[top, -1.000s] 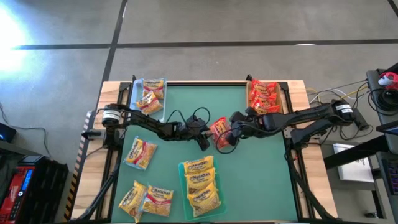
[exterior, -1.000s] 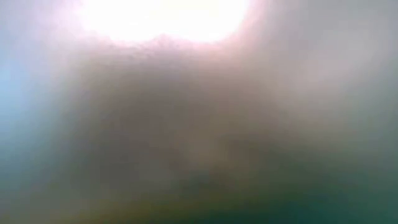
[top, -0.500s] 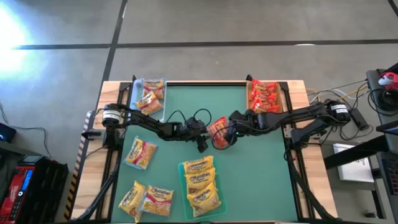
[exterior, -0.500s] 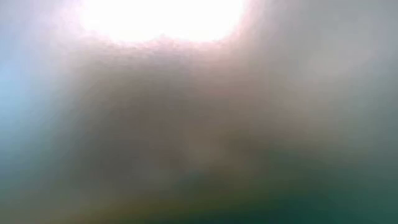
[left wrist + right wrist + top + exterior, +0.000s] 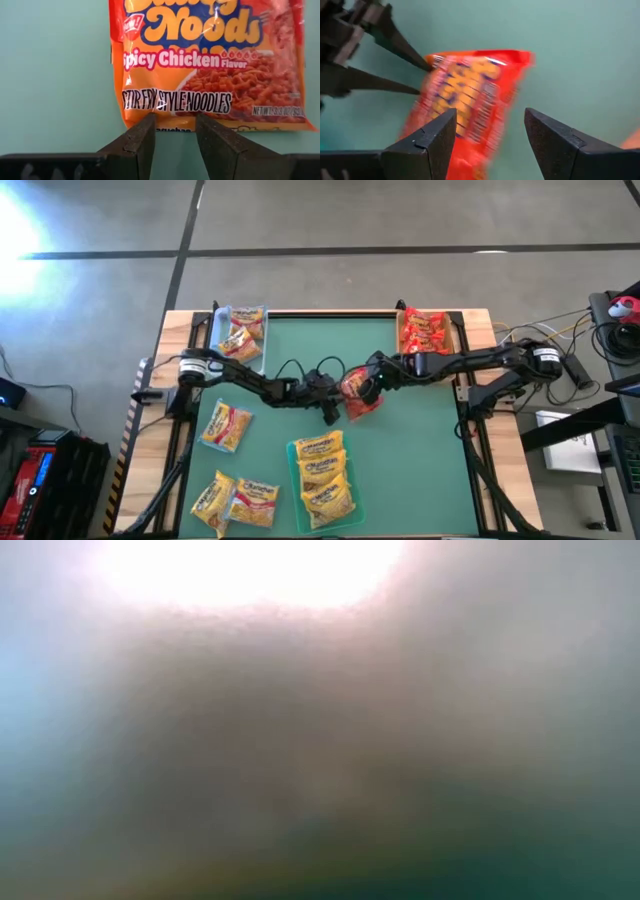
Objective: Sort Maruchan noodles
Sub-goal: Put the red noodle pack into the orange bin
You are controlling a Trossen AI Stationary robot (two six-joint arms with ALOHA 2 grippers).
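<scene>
A red-orange Maruchan noodle packet (image 5: 358, 392) lies at mid-table between both grippers. The left wrist view shows its printed face (image 5: 210, 65) flat against the green table. My left gripper (image 5: 331, 402) is open, and a stretch of the packet's label-bottom edge reaches between its fingertips (image 5: 175, 127). My right gripper (image 5: 376, 379) is part open and stands over the packet's other end. In the right wrist view the packet (image 5: 465, 95) shows blurred between and beyond the right fingers (image 5: 490, 132). The low view shows only a blur. My left gripper has its open fingertips (image 5: 148, 125) at the packet's label-bottom edge (image 5: 172, 131), slanting down from the table's left. I cannot tell whether they touch it. My right gripper's open fingers (image 5: 437, 132) stand either side of the packet, apart from it.
A clear tray (image 5: 262, 345) at the far left holds yellow-orange packets. A tan tray (image 5: 458, 330) at the far right holds red ones. A green tray (image 5: 292, 455) near the front holds yellow packets. Three loose yellow packets (image 5: 227, 425) (image 5: 213, 498) (image 5: 256, 502) lie front left.
My right gripper has come down and opened further over the packet. The red packet has shifted slightly toward the right and near edge. My left gripper has stayed beside the packet while its arm's base end has swung.
</scene>
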